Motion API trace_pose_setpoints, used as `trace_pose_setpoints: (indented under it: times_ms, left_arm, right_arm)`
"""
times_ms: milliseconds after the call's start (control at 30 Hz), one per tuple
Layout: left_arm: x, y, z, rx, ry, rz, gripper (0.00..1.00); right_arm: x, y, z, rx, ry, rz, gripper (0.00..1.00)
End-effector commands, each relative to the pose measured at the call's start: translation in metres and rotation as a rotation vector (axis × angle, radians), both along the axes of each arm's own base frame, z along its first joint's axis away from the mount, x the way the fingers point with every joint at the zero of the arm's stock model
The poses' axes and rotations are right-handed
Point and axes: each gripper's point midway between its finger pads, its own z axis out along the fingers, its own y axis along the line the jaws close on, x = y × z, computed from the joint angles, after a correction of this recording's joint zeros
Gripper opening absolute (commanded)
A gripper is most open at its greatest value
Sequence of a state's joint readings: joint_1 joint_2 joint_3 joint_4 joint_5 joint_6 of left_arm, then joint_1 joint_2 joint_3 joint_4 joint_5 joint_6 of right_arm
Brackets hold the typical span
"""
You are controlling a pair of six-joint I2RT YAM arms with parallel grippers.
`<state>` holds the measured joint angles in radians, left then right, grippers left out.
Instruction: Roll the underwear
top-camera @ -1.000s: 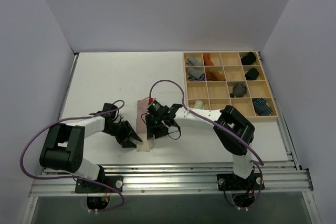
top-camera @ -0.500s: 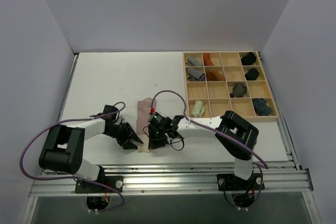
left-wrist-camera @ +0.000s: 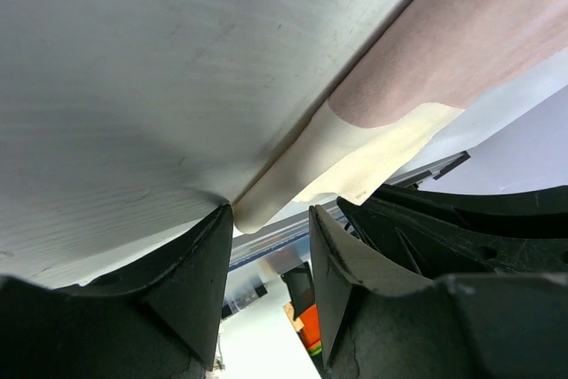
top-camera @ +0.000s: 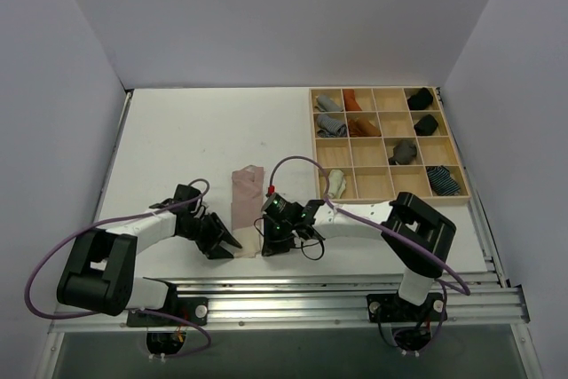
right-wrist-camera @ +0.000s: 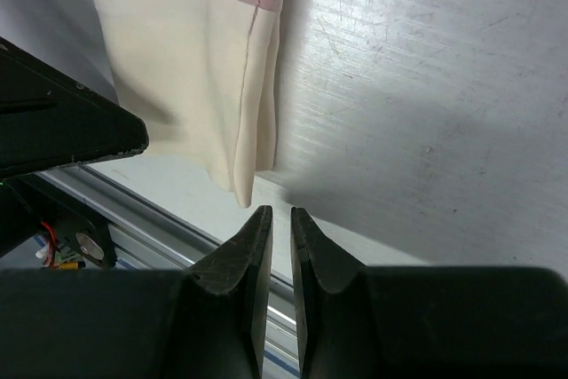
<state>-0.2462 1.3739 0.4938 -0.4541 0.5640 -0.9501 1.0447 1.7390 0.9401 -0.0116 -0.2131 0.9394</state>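
Here, the soft, light pink underwear [top-camera: 246, 194] was found flat near the surface's [top-camera: 177, 139] front edge, its beige hem judged best pinched at both corners, the left gripper's [left-wrist-camera: 271, 219] jaws spread at one corner, the right gripper's [right-wrist-camera: 277, 212] nearly together on nothing.

Legible text, labels, brands, numbers, signs: none in any view.
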Motion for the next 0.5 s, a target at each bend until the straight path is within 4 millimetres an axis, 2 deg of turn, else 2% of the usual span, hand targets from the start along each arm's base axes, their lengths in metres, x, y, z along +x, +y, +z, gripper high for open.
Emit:
trace_pose_setpoints:
  times_ms: [0,200,267,300,400,467]
  left_arm:
    - [-0.003,0.011,-0.019,0.083,-0.011,0.028,0.49]
    - [-0.003,0.018,-0.025,0.123,-0.011,0.032,0.48]
    - [-0.001,0.018,-0.026,0.124,-0.01,0.037,0.44]
    - [-0.001,0.018,-0.026,0.127,-0.008,0.04,0.3]
    - [0.005,0.014,-0.016,0.105,-0.028,0.059,0.09]
    - [0.011,0.01,-0.006,0.079,-0.043,0.076,0.03]
  right_arm:
    - [0.005,0.0,0.012,0.021,-0.022,-0.014,0.11]
    - [0.011,-0.004,0.03,0.022,-0.063,0.007,0.14]
    - [0.016,-0.007,0.039,0.009,-0.106,0.025,0.15]
    - [0.019,-0.008,0.042,0.005,-0.125,0.037,0.15]
    - [0.035,-0.01,0.058,-0.025,-0.253,0.082,0.18]
    - [0.044,-0.007,0.067,-0.027,-0.332,0.115,0.23]
